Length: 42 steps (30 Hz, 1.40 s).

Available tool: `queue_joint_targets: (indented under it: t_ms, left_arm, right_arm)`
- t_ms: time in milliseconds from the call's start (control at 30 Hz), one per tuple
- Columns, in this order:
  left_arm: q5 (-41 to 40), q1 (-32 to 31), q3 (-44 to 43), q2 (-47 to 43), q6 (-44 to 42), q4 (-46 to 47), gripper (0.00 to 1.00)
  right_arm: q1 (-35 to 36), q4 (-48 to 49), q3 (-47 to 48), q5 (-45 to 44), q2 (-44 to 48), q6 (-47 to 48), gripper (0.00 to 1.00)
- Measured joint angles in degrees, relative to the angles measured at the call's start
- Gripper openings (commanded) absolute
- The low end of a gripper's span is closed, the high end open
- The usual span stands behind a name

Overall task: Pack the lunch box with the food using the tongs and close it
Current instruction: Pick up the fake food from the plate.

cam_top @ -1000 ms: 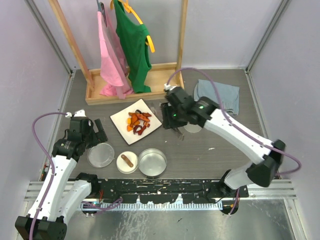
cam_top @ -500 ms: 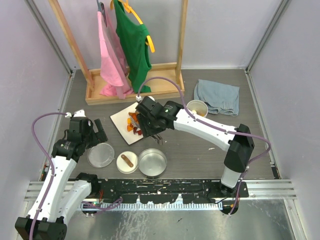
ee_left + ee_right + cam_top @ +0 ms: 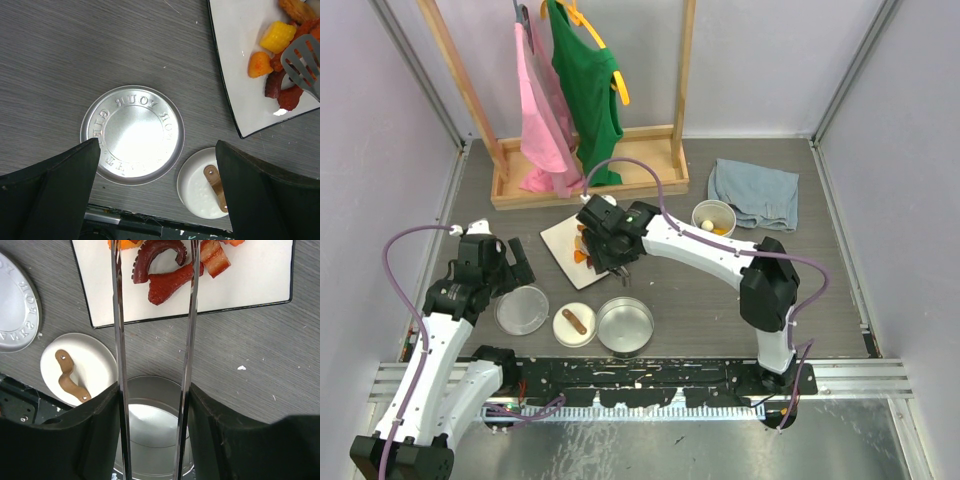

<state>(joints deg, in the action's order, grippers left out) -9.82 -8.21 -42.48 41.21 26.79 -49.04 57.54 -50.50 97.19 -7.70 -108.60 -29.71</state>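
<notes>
R gripper (image 3: 154,407) pinches tongs (image 3: 190,315) mid-arm, tips spread astride red food (image 3: 167,285) on white plate (image 3: 250,285). Pieces look soft, slick: squeeze gently across middle. L gripper (image 3: 157,150) fully open, empty, above lid (image 3: 132,132). Vs earlier frame: R arm swung from cup (image 3: 713,217) to plate.

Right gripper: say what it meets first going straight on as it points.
Likely the dark red food pieces on the white plate, between the arms of the tongs the right gripper holds; depth is unclear.
</notes>
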Motion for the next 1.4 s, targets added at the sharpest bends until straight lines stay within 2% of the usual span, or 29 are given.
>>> queue_joint_targets:
  t_ms: [300, 433, 1033, 1400]
  left_arm:
    - [0.0, 0.0, 0.0, 0.0, 0.0, 0.0, 1.0]
    - [0.0, 0.0, 0.0, 0.0, 0.0, 0.0, 1.0]
    - [0.0, 0.0, 0.0, 0.0, 0.0, 0.0, 1.0]
    - [0.0, 0.0, 0.0, 0.1, 0.0, 0.0, 1.0]
  right_arm:
    - [0.0, 0.2, 0.2, -1.4, -2.2, -0.3, 0.4]
    - [0.1, 0.5, 0.2, -1.9, -2.1, -0.4, 0.37]
    - [-0.8, 3.1, -8.8, -2.1, 11.0, -0.5, 0.36]
    - [-6.1, 2.1, -12.6, -2.8, 21.3, -0.6, 0.36]
